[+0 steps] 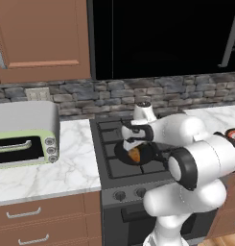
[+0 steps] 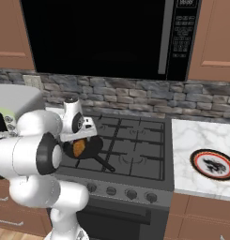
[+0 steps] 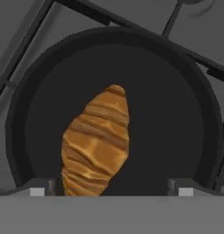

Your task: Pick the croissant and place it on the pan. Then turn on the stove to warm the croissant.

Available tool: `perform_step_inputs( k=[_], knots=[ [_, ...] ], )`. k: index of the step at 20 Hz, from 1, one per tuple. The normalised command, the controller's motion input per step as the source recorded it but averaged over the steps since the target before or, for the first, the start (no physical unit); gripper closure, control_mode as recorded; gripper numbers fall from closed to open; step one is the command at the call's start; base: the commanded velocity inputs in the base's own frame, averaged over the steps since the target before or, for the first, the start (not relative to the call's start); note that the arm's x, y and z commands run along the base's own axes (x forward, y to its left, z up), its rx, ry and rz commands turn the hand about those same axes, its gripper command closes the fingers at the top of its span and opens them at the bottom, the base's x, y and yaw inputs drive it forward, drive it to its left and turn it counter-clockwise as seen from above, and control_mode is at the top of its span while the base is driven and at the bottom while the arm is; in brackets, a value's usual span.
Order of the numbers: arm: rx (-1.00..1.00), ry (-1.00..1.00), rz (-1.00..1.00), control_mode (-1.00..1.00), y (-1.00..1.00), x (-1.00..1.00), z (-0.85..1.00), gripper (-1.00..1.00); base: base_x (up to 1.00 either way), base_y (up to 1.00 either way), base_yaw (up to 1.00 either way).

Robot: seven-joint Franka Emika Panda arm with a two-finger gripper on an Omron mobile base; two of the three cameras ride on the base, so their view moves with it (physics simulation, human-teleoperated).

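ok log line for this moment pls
stage: croissant placed | croissant: lying in pan on stove | claw: open above it | next: stove knob, likely

White arm: bent forward and down, wrist pointing down. Gripper (image 3: 111, 186): fingers (image 3: 38, 187) spread wide apart, holding nothing.

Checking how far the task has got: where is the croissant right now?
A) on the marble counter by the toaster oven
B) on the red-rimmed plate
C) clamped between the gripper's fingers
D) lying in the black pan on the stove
D: the croissant lies inside the pan on the stove, with the gripper open just above it.
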Motion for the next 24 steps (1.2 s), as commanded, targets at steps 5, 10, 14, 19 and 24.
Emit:
perform_step_inputs(
  k=[5,10,14,19,24],
  knots=[
    [0.0,-0.41,0.0,-1.0,0.21,-0.8,0.44,-1.0,0.0,0.0,0.0],
    [0.0,-0.35,0.0,-1.0,0.23,-0.72,0.53,-1.0,0.0,0.0,0.0],
    [0.0,-0.25,0.0,-1.0,0.19,-0.66,0.46,-1.0,0.0,0.0,0.0],
    [0.0,-0.14,0.0,-1.0,0.32,-0.54,0.24,-1.0,0.0,0.0,0.0],
    [0.0,-0.01,0.0,-1.0,0.3,-0.59,0.01,-1.0,0.0,0.0,0.0]
  ],
)
